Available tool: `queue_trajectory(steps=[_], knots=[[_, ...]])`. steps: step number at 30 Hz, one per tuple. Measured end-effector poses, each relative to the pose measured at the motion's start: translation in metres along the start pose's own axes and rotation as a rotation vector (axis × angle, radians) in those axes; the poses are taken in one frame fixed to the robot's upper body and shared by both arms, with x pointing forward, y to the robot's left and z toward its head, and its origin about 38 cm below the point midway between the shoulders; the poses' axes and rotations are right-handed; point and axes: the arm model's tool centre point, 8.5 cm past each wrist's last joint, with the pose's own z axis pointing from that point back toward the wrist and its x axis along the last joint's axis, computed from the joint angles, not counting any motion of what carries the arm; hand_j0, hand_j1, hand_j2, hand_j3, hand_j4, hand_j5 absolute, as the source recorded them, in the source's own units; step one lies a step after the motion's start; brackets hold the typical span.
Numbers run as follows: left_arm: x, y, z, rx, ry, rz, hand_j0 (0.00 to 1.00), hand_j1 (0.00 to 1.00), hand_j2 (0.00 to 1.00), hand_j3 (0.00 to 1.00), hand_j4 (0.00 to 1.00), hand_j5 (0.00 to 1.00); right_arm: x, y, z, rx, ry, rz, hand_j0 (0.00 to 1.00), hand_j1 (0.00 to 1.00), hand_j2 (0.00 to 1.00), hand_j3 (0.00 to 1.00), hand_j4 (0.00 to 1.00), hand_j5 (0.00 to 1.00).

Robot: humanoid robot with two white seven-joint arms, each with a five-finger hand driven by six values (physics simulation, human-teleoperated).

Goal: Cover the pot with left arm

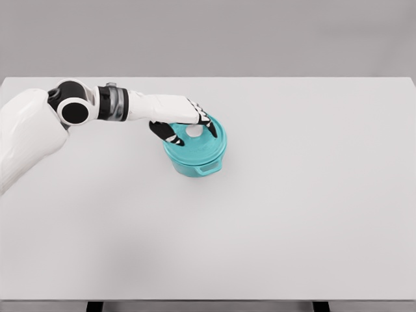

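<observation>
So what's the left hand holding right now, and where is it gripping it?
The left hand is over the teal lid on the pot, fingers curled round its white knob. It seems to hold the lid by that knob.

From where I stand there is nothing to read: no words, numbers, brand marks or signs show on the teal pot, its lid, the white arm or the bench
</observation>
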Motion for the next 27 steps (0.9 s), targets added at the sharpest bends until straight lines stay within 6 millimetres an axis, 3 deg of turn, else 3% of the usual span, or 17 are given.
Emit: queue_trajectory(steps=[8,13,16,17,21,27], knots=[[0.004,0.015,0.039,0.052,-0.007,-0.011,1.0,1.0,1.0,1.0,1.0,1.0,0.0,0.0,0.0,0.0,0.0,0.0,1.0,1.0,1.0,1.0,1.0,1.0],[0.024,0.015,0.109,0.115,-0.049,0.043,1.0,1.0,1.0,1.0,1.0,1.0,0.0,0.0,0.0,0.0,0.0,0.0,1.0,1.0,1.0,1.0,1.0,1.0],[0.026,-0.057,0.138,0.078,-0.028,0.21,1.0,1.0,1.0,1.0,1.0,1.0,0.0,0.0,0.0,0.0,0.0,0.0,1.0,1.0,1.0,1.0,1.0,1.0],[0.027,-0.073,0.147,0.077,-0.016,0.243,1.0,1.0,1.0,1.0,1.0,1.0,0.0,0.0,0.0,0.0,0.0,0.0,1.0,1.0,1.0,1.0,1.0,1.0],[0.025,-0.055,0.18,0.126,0.04,0.21,1.0,1.0,1.0,1.0,1.0,1.0,0.0,0.0,0.0,0.0,0.0,0.0,1.0,1.0,1.0,1.0,1.0,1.0],[0.024,-0.051,0.193,0.135,0.063,0.202,1.0,1.0,1.0,1.0,1.0,1.0,0.0,0.0,0.0,0.0,0.0,0.0,1.0,1.0,1.0,1.0,1.0,1.0]])
